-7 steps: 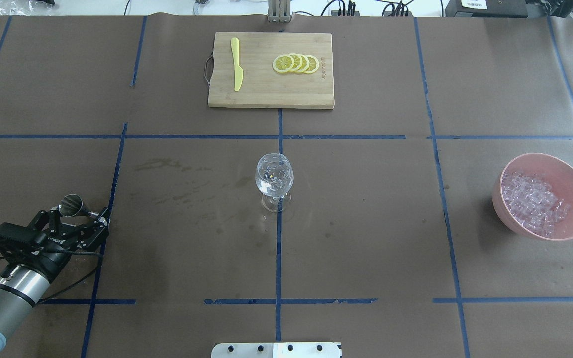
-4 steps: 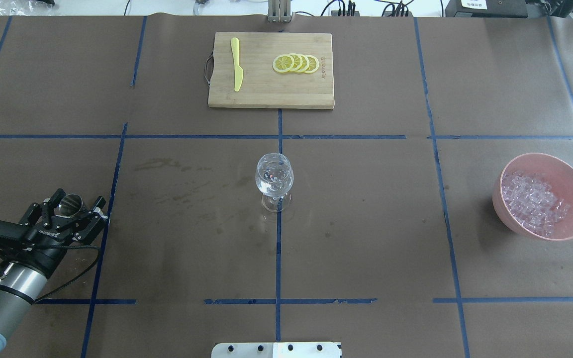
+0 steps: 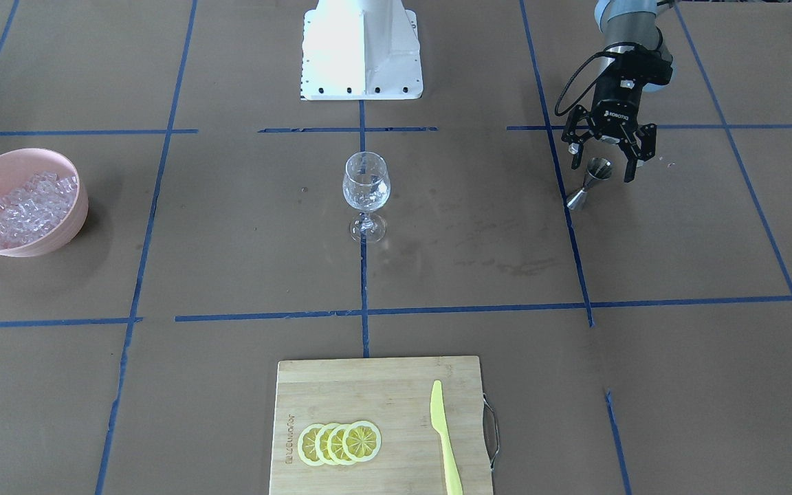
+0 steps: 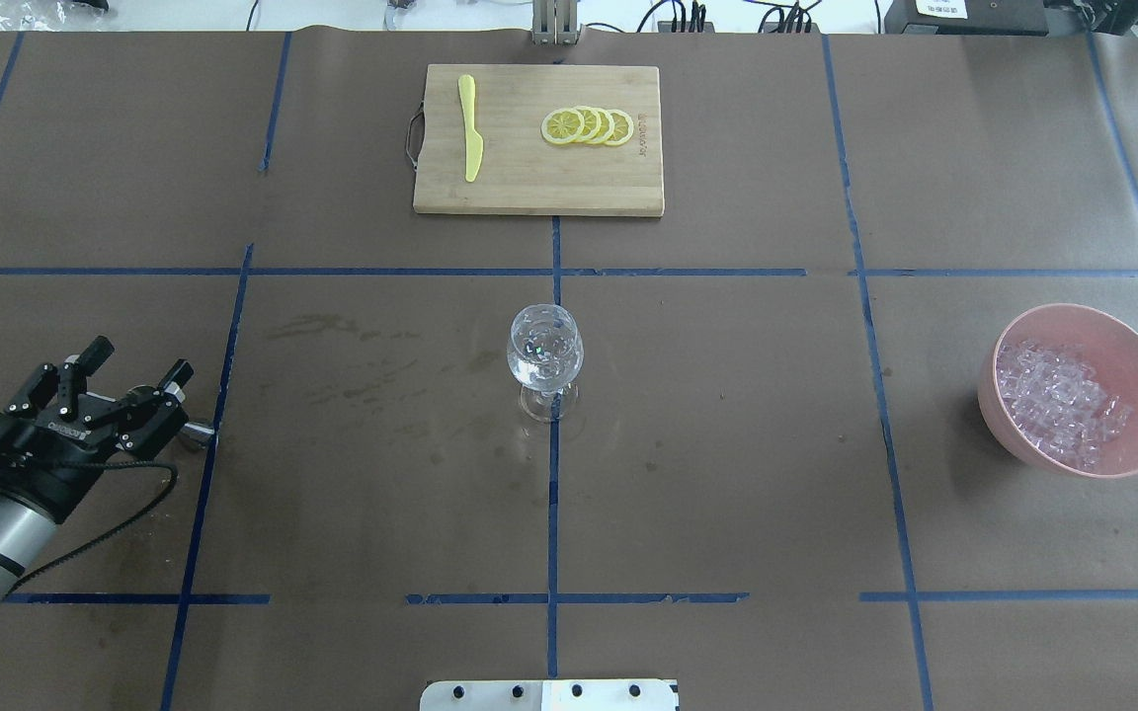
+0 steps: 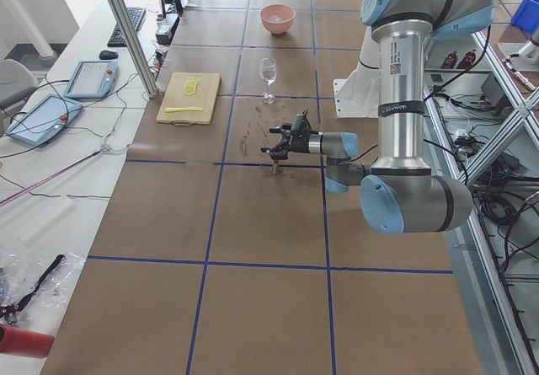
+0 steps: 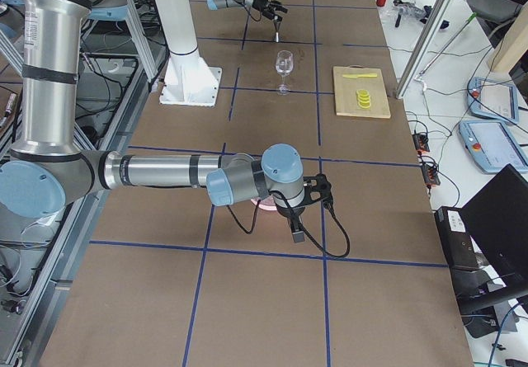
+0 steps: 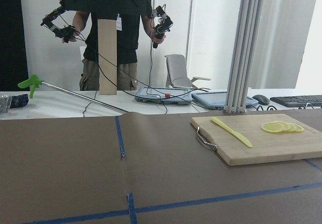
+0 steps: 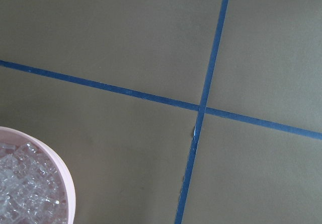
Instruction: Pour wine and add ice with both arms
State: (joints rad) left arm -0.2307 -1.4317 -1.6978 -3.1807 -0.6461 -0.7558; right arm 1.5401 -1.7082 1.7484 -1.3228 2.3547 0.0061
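From the front-facing view we see the left fingers (image 3: 633, 163) spread wide and holding nothing. They are raised above the upper cup of a small metal jigger (image 3: 590, 182), which stands on the counter (image 3: 437, 275) by a blue tape line. The overhead view hides most of that: there the left fingers (image 4: 177, 375) and wrist cover the jigger (image 4: 200, 431) except for its base. The ice (image 4: 1058, 405) lies heaped in a pink bowl (image 4: 1137, 346) at the counter's right end, well apart from the wine glass (image 4: 544, 355) standing at the middle. The right arm (image 6: 165, 171) shows only in the right side view, its wrist overlapping the bowl. Its wrist camera looks down on the bowl's rim and the ice (image 8: 20, 194) in one corner. How the right fingers stand we cannot tell. The left wrist camera alone shows a person (image 7: 110, 48) standing beyond the counter, past the cutting board (image 7: 282, 148) with its yellow knife (image 7: 231, 132) and lemon slices (image 7: 282, 127). A second ago the jigger's open mouth showed in the overhead view among the fingers. Since then the fingers have drawn back toward the left edge, while the jigger's base, the glass, the bowl and the board stay put.
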